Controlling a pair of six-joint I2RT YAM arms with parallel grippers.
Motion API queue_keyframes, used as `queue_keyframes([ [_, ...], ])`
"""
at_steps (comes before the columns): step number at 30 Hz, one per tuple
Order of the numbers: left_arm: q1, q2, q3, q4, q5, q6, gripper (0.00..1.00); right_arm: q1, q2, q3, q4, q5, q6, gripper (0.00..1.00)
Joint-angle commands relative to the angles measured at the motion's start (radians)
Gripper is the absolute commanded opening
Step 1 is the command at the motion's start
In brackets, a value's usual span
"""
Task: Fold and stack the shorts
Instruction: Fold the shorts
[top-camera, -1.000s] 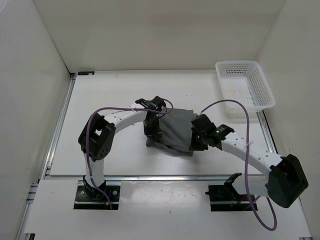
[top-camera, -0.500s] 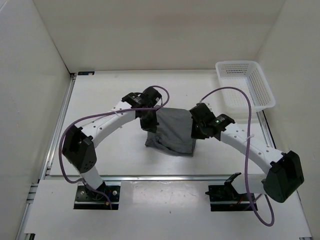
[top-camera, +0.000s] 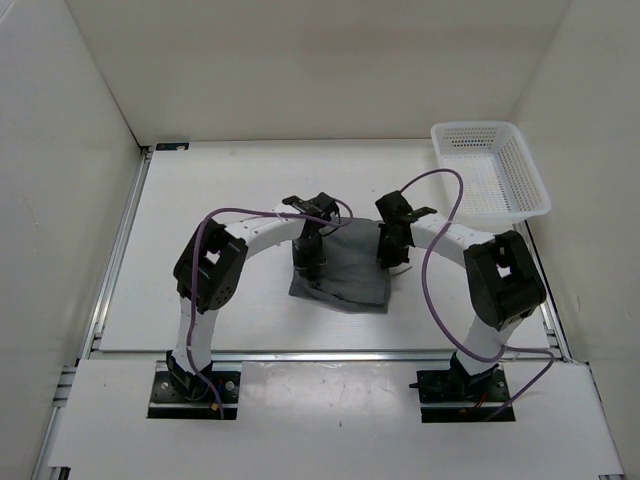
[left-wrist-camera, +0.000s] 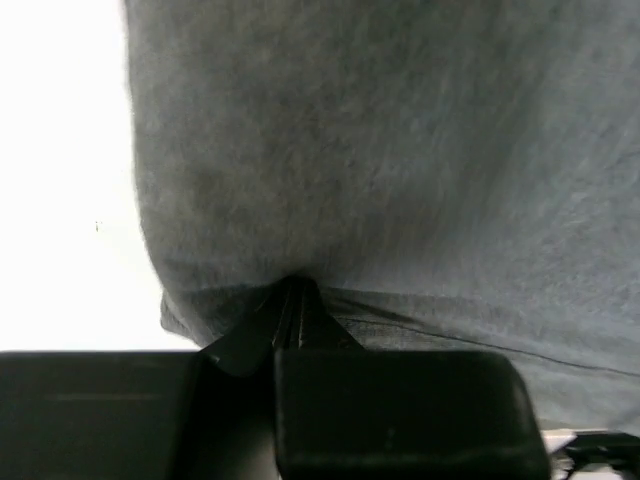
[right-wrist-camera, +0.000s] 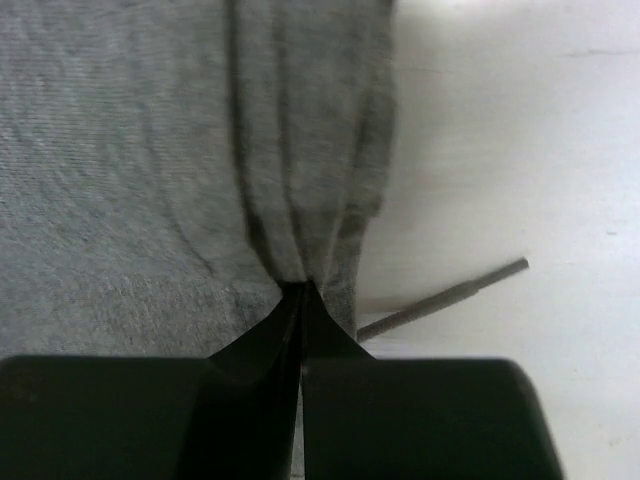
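The grey shorts (top-camera: 345, 280) lie folded into a small rectangle at the middle of the table. My left gripper (top-camera: 305, 262) is down on their left edge and my right gripper (top-camera: 392, 252) on their right edge. In the left wrist view the left gripper (left-wrist-camera: 291, 288) is shut, with the shorts (left-wrist-camera: 400, 150) bunched at its tip. In the right wrist view the right gripper (right-wrist-camera: 302, 290) is shut on a pleat of the shorts (right-wrist-camera: 120, 180) at their edge. A thin drawstring (right-wrist-camera: 445, 297) pokes out onto the white table beside it.
A white mesh basket (top-camera: 490, 178) stands at the far right corner of the table. White walls close in the table (top-camera: 200, 200) on the left, back and right. Purple cables loop above both arms.
Both grippers opened a little and shut again on the shorts' side edges. The left arm's elbow swung back toward the middle, the right arm folded in, and the cloth's far edge has hardly moved.
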Motion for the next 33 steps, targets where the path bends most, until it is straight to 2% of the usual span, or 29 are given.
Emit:
queue_keyframes([
  [1, 0.004, -0.076, -0.048, 0.016, -0.007, 0.021, 0.10, 0.001, 0.016, -0.006, 0.046, -0.035, -0.053, 0.00],
  [5, 0.004, -0.165, -0.067, 0.016, 0.013, 0.048, 0.10, -0.017, -0.061, 0.041, 0.002, -0.035, -0.062, 0.00],
  [10, 0.044, -0.227, 0.065, -0.015, 0.044, 0.103, 0.10, -0.063, -0.141, 0.164, -0.060, -0.015, -0.072, 0.03],
  [13, 0.071, -0.178, 0.163, -0.035, 0.023, 0.130, 0.10, -0.091, -0.081, 0.248, -0.069, -0.024, -0.095, 0.06],
  [16, 0.104, -0.057, 0.272, -0.035, 0.012, 0.154, 0.10, -0.117, 0.040, 0.314, -0.083, -0.064, -0.119, 0.06],
  [20, 0.141, 0.123, 0.397, -0.044, 0.051, 0.163, 0.10, -0.128, 0.178, 0.377, -0.083, -0.098, -0.093, 0.00],
  [26, 0.164, 0.266, 0.498, -0.064, 0.074, 0.163, 0.10, -0.128, 0.197, 0.363, -0.045, -0.116, -0.059, 0.00],
  [30, 0.164, 0.269, 0.582, -0.127, 0.044, 0.173, 0.10, -0.128, 0.153, 0.415, -0.101, -0.025, -0.059, 0.00],
  [31, 0.164, 0.257, 0.599, -0.156, 0.035, 0.173, 0.10, -0.128, 0.110, 0.415, -0.123, 0.035, -0.049, 0.05],
  [32, 0.164, 0.243, 0.639, -0.167, 0.035, 0.173, 0.10, -0.128, 0.085, 0.428, -0.138, 0.070, -0.049, 0.15],
  [33, 0.164, 0.226, 0.659, -0.177, 0.021, 0.173, 0.13, -0.128, 0.059, 0.428, -0.150, 0.103, -0.032, 0.48],
])
